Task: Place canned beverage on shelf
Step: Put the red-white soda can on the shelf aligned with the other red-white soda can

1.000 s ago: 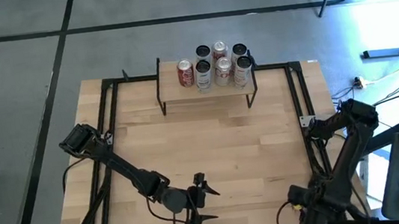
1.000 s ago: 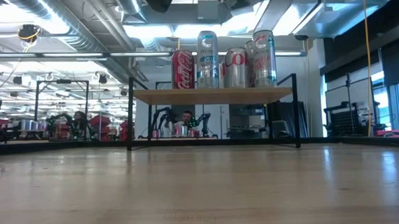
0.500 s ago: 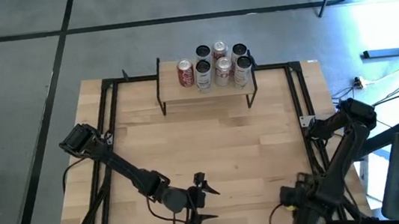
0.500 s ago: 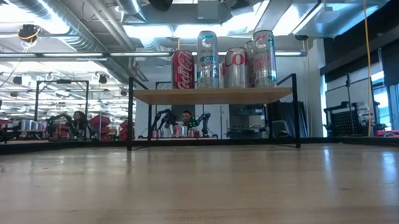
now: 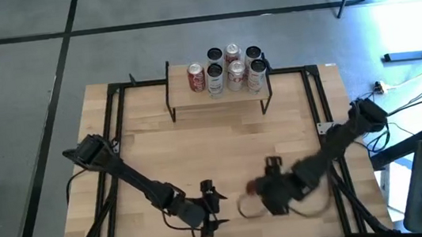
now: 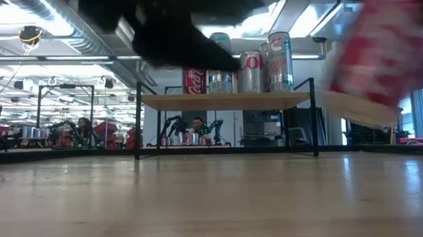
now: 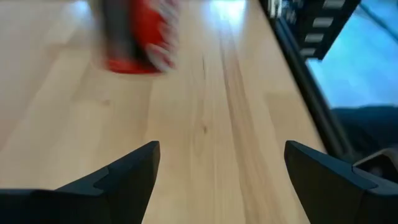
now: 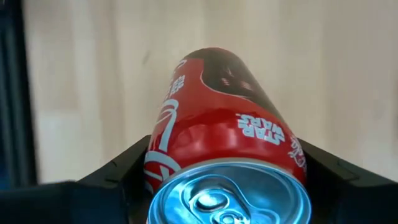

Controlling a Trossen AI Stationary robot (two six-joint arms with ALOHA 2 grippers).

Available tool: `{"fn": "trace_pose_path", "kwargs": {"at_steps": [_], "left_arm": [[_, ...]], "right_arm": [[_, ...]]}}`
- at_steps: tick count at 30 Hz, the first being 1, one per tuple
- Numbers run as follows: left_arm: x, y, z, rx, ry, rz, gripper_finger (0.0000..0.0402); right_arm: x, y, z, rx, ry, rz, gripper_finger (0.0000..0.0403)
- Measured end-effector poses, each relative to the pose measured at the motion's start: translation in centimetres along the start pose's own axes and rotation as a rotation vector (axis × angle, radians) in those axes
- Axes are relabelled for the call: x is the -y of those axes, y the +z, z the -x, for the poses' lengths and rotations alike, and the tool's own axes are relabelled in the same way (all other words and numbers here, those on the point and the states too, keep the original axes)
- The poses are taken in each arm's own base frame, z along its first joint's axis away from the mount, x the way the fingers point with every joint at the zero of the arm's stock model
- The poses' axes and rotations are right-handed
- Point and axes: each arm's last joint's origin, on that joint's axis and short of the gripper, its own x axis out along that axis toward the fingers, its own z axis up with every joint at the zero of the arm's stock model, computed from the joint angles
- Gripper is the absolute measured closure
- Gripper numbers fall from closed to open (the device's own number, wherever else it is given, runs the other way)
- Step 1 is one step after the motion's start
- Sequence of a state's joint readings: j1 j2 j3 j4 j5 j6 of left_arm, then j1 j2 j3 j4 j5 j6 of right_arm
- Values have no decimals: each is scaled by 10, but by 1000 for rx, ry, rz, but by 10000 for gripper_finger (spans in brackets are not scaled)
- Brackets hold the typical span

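Right gripper lower centre, arm stretched in from right, clamped on red can; left gripper lower centre-left, fingers apart, empty.

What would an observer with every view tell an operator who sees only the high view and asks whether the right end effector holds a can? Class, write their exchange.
Observer: Yes. The right wrist view shows a red can between the fingers of the right end effector, its top facing the camera.
Operator: Is the left one carrying anything?
Observer: No. Its wrist view shows the left end effector open and empty.
Operator: Is the can off the table?
Observer: Yes. In the low view it hangs tilted, clear of the tabletop.
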State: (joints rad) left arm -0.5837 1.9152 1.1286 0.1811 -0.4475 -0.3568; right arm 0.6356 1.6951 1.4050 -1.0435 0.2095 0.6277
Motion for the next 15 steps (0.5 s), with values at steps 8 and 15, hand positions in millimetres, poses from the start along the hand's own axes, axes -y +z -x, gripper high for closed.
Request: {"fn": "trace_pose_path", "kwargs": {"at_steps": [8,15], "left_arm": [[2,-25,-22,-44,4,-30,74],[-4,-13,-27,44,-4,-63,74]], "right_arm": [[75,46,-6,-25,22,3,132],[124,63,-36,-112,38,0,132]]}}
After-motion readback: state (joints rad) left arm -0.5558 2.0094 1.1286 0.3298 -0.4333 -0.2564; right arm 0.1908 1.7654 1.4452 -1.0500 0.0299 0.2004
